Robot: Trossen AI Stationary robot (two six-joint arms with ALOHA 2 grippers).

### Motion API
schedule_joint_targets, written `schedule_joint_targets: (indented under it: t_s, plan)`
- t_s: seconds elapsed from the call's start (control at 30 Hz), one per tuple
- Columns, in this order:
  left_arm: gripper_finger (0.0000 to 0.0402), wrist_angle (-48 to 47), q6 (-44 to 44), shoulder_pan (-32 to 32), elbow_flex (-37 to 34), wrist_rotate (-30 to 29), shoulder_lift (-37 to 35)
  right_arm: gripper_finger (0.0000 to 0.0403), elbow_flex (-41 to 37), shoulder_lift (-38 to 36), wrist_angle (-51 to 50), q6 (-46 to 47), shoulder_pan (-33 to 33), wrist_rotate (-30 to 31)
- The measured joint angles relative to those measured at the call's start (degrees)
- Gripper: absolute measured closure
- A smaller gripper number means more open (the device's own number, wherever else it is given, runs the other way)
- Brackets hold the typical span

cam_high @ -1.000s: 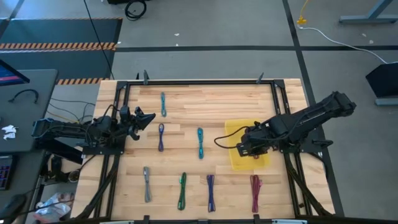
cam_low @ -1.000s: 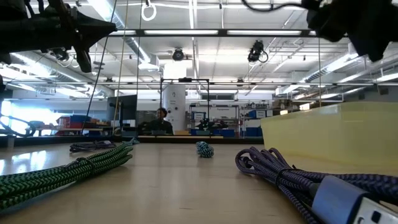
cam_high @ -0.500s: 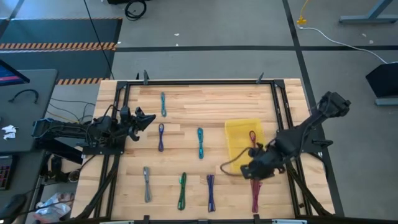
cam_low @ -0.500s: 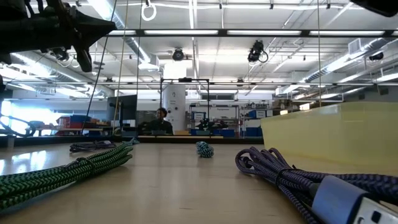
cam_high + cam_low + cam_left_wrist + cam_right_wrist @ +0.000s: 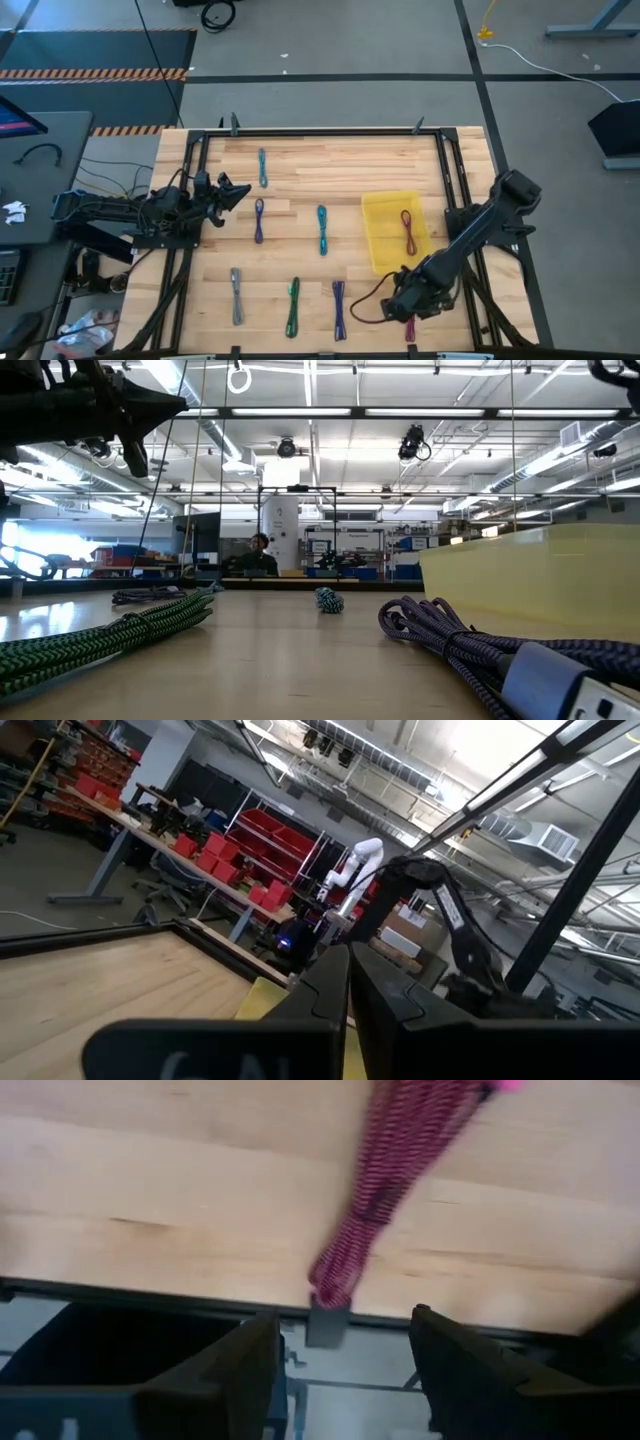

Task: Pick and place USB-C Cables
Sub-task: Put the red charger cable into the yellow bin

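Wooden worktop [image 5: 300, 170] carried loose cable bundles; one maroon already in yellow bin [image 5: 385, 215]. Right tool [image 5: 405, 310] spread wide, empty, above maroon-red cable [image 5: 395, 1170] near front edge. Cable judged light, limp, braided; best grasped mid-bundle. Left tool [image 5: 238, 190] closed, empty, parked at left.

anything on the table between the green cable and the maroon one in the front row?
Yes, a purple cable lies between the green cable and the maroon cable, which the open right hand partly covers. The high view shows it.

Pale wood table [image 5: 340, 170], braided maroon cable [image 5: 385, 1175]
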Motion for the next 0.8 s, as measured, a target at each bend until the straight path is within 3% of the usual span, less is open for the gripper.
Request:
schedule_joint_targets:
  t_s: [0.23, 0.53, 0.67, 0.8]
  plan:
    - [0.0381, 0.01, -0.04, 0.00, 0.01, 0.00, 0.01, 0.0176, -0.02, 7.38, 5.22, -0.46, 0.77, -1.79]
    - [0.0381, 0.13, -0.09, -0.01, -0.01, 0.00, 0.00, 0.0189, -0.09, 10.69, 6.21, 0.95, 2.35, -1.78]
    - [0.0381, 1.00, -0.09, -0.01, 0.00, -0.02, -0.02, 0.0243, -0.07, 11.68, 7.94, 2.56, 2.60, -1.88]
    - [0.0381, 1.63, 0.00, 0.00, 0.01, 0.00, -0.02, 0.0341, 0.00, 11.87, 9.98, 2.73, 2.68, -1.42]
